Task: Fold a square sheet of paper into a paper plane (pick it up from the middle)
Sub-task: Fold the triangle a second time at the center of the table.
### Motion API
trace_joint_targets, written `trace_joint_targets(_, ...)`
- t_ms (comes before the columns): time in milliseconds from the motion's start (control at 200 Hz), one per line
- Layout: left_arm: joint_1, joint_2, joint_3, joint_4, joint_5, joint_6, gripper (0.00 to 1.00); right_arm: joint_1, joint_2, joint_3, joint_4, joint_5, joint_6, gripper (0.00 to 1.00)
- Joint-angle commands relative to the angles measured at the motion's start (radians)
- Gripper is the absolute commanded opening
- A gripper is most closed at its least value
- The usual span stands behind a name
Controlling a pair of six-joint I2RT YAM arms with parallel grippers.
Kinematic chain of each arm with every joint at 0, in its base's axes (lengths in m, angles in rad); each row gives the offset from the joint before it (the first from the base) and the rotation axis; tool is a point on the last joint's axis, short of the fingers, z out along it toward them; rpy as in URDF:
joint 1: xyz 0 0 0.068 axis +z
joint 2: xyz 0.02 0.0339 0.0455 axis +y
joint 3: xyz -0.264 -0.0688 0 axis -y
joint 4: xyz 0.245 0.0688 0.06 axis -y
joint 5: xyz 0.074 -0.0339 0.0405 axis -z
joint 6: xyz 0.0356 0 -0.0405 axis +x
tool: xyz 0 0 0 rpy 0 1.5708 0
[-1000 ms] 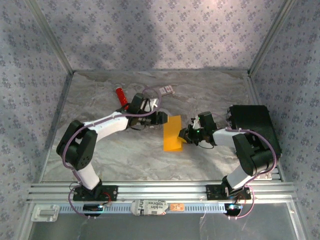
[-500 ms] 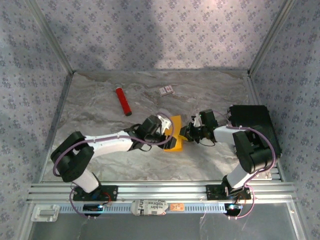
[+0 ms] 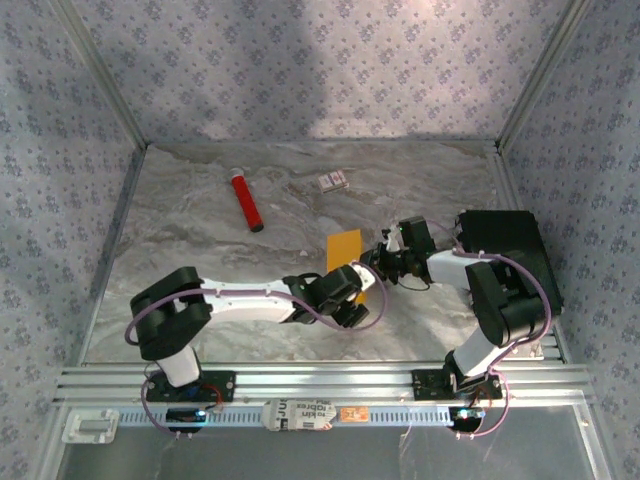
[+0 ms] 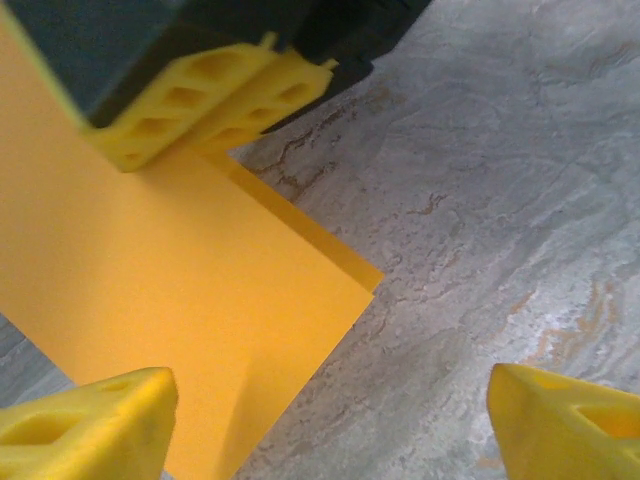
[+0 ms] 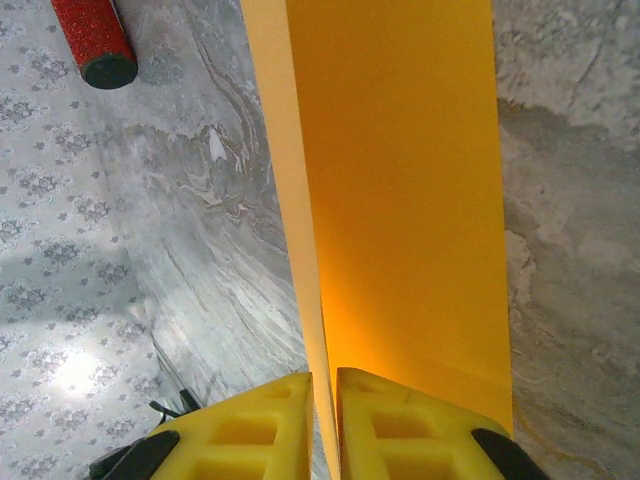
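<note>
The square sheet of paper (image 3: 344,248) is orange-yellow and folded in two, a doubled rectangle rather than a paper plane. It lies on the marbled table near the middle. My right gripper (image 5: 325,425) is shut on the sheet's edge, both layers (image 5: 400,180) running away between the yellow fingertips; in the top view this gripper (image 3: 373,263) sits at the sheet's right side. My left gripper (image 4: 330,430) is open, with one fingertip over the sheet's near corner (image 4: 180,290) and the other over bare table. From above the left gripper (image 3: 357,284) lies just in front of the sheet.
A red cylindrical tube (image 3: 246,202) lies at the back left, its end also in the right wrist view (image 5: 95,40). A small white card (image 3: 333,181) lies at the back. A black box (image 3: 505,250) stands at the right wall. Patterned walls close three sides.
My left arm swung from the back by the red tube to the front of the sheet and its jaws opened wider. The right gripper kept hold of the sheet, hardly moving.
</note>
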Motion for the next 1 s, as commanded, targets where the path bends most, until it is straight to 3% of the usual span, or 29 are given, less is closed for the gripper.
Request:
trace_joint_targets(0, -0.032, 0.044, 0.051, -0.061, -0.123, 0.075, 0.83, 0.006, 0.012, 0.023, -0.013, -0.018, 0.004, 0.15)
trace_joint_targets(175, -0.035, 0.078, 0.075, -0.069, -0.236, 0.095, 0.83, 0.006, 0.008, 0.020, -0.022, -0.015, 0.002, 0.15)
trace_joint_targets(480, -0.036, 0.097, 0.112, -0.059, -0.238, 0.121, 0.79, 0.004, 0.009, 0.017, -0.023, -0.012, 0.002, 0.15)
trace_joint_targets(999, -0.034, 0.093, 0.099, -0.051, -0.244, 0.107, 0.37, 0.000, -0.002, 0.017, -0.030, -0.011, 0.001, 0.15)
